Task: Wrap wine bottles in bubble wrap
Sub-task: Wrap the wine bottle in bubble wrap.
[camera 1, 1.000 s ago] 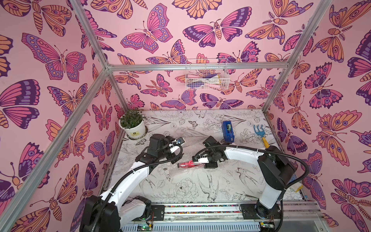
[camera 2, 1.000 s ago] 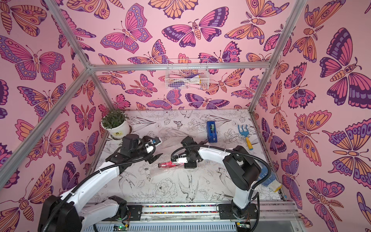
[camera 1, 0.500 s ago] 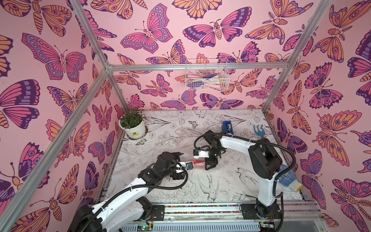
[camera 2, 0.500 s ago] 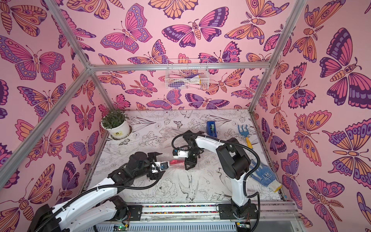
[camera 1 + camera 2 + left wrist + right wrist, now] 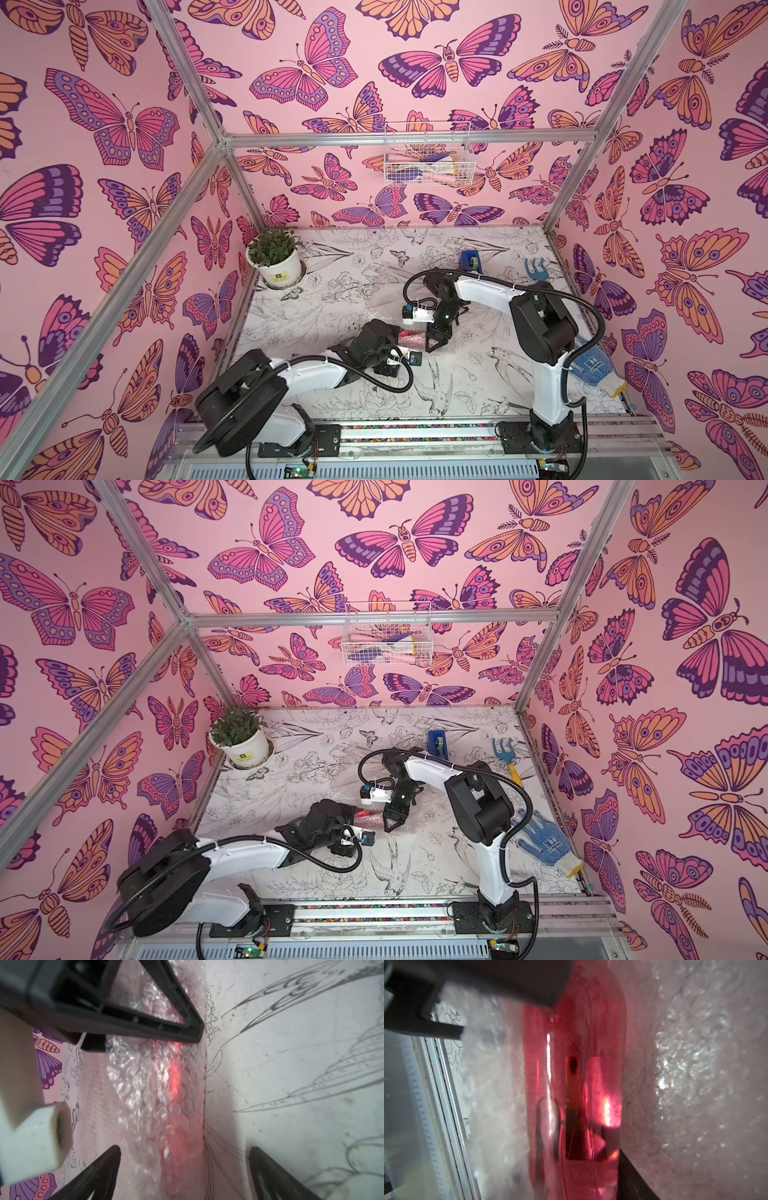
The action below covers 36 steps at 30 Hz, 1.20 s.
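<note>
One bottle (image 5: 411, 336) of red liquid lies on its side mid-table (image 5: 332, 299), bubble wrap (image 5: 145, 1088) curled over it | right gripper (image 5: 435, 340) clamps it | left gripper (image 5: 186, 1154) spread wide, fingertips either side of the wrap

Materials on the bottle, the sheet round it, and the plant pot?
The bottle: clear glossy glass by the look, sharp highlights, red liquid showing through; hard plastic not excluded. The bubble wrap: thin clear plastic film, rows of glinting bubbles. The plant pot: smooth white, glazed ceramic or plastic; cannot tell.
</note>
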Each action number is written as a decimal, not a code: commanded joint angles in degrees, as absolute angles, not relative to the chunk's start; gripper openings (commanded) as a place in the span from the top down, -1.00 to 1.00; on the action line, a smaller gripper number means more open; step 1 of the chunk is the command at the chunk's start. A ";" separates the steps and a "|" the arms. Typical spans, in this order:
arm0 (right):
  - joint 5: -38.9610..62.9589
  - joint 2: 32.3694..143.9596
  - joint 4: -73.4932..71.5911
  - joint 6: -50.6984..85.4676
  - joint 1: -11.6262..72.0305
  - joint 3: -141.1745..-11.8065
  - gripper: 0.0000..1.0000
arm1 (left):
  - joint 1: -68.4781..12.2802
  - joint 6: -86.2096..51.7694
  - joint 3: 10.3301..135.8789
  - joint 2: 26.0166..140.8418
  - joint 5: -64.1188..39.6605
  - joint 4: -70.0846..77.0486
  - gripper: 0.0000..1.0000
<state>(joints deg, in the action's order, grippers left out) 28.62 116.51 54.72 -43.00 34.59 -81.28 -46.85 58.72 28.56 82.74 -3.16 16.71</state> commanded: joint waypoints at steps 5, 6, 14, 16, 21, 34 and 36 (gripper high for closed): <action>30.37 116.86 57.69 -41.57 33.91 -82.36 0.69 | -46.87 59.64 32.57 90.40 -3.46 22.36 -0.75; 30.45 116.73 57.66 -41.57 33.88 -82.19 0.68 | -46.68 59.72 33.06 91.21 -3.68 21.07 -0.73; 30.98 116.15 57.25 -41.66 33.54 -81.75 0.42 | -45.19 59.29 36.10 96.31 -4.31 12.57 -0.43; 30.77 115.65 56.68 -41.25 33.42 -81.31 0.27 | -44.87 59.59 36.45 96.99 -3.96 10.29 -0.32; 30.35 113.32 52.70 -38.35 32.46 -79.28 -0.20 | -44.00 58.69 37.86 96.96 -3.07 3.79 -0.09; 26.62 94.48 26.65 -26.15 26.28 -61.72 -0.98 | -41.94 54.40 43.41 97.16 -7.21 -11.72 0.24; 22.87 87.88 19.42 -25.08 25.75 -55.68 -0.98 | -41.53 52.11 45.23 96.69 -9.48 -16.36 0.26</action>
<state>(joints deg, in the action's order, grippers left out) 27.86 94.63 30.94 -29.28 26.89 -60.73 -42.68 56.14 45.32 94.89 -7.60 0.14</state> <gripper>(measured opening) 0.989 0.563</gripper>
